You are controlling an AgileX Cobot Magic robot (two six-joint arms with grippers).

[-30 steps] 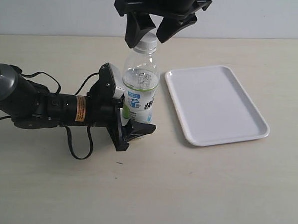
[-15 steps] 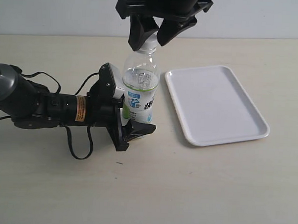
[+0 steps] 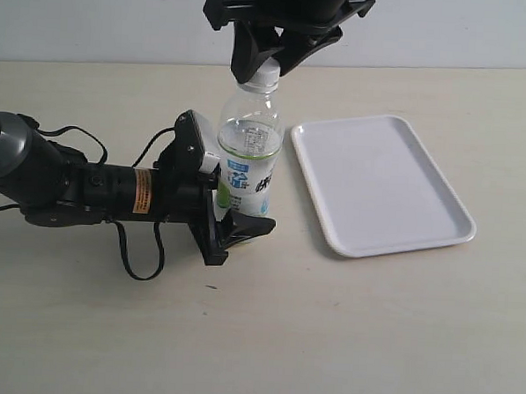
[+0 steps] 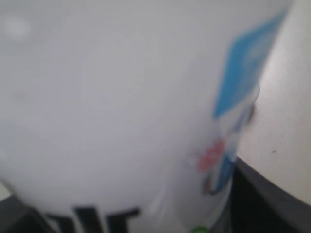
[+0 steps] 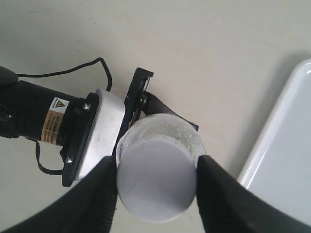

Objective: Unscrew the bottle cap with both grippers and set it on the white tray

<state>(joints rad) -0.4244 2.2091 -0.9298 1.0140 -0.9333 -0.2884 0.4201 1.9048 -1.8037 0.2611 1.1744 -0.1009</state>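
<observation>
The clear bottle (image 3: 247, 156) stands upright on the table, its labelled lower half held by my left gripper (image 3: 231, 215), which comes in from the left with an orange-yellow band on its arm. In the left wrist view the bottle's label (image 4: 121, 107) fills the frame, blurred. My right gripper (image 3: 269, 56) hangs over the bottle from above, its jaws pressed on both sides of the white bottle cap (image 3: 266, 73). Seen from the right wrist view, the bottle cap (image 5: 156, 181) sits between the two black fingers (image 5: 97, 204), which touch its sides. The white tray (image 3: 378, 184) lies just right of the bottle.
Loose black cables (image 3: 140, 261) trail from the left arm onto the tabletop. The tray's near long edge (image 3: 308, 182) lies close to the bottle. A pale wall (image 3: 96, 16) borders the table at the back.
My right gripper's jaws have closed in from a wide spread onto the cap. The left gripper and bottle have stayed put.
</observation>
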